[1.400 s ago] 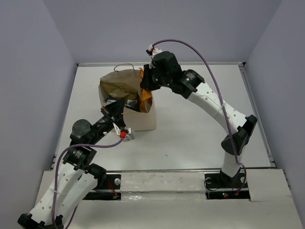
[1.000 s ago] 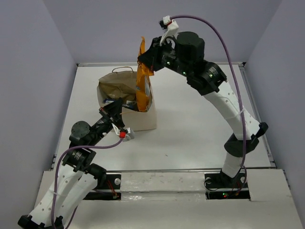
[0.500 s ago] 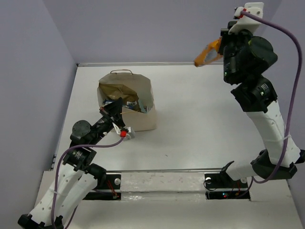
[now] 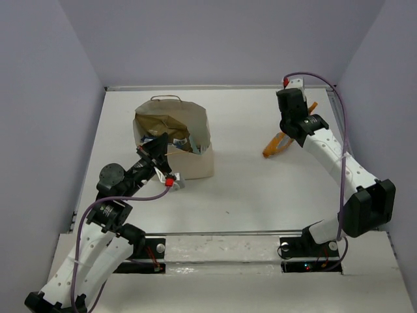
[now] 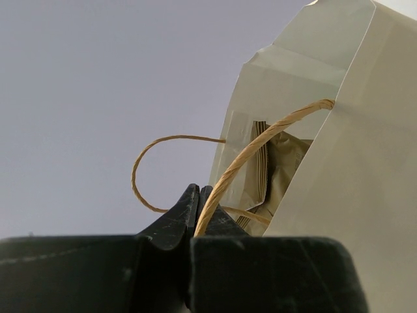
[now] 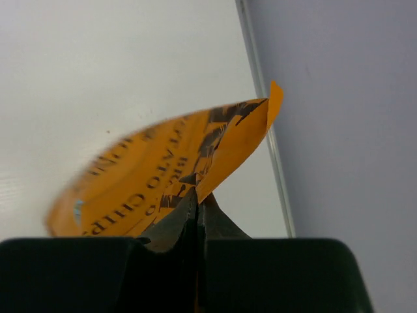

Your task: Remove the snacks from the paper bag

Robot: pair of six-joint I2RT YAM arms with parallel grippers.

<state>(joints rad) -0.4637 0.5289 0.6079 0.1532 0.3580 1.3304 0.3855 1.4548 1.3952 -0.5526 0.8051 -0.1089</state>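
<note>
Orange chip bag point(image 4: 276, 145) well right of upright paper bag point(image 4: 194, 167); other snacks point(image 4: 173, 140) apparently inside.

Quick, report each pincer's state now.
Left pincer: shut on the cord handle of the paper bag.
Right pincer: shut on the orange chip bag.

One paper bag point(image 4: 190, 167) stands on one white table point(image 4: 247, 189); the bag has two cord handles, a near handle point(image 5: 260, 145) and a far handle point(image 5: 139, 171); one orange chip bag point(image 4: 274, 145) is outside the paper bag; inside it some blue and white packs point(image 4: 177, 141) peek out, but I cannot tell how many; there are two robot arms, a left arm point(image 4: 98, 251) and a right arm point(image 4: 335, 156); each has one gripper, so two, the left gripper point(image 5: 198, 194) and the right gripper point(image 6: 197, 199); there are two purple cables point(image 4: 140, 198), one on each arm.
</note>
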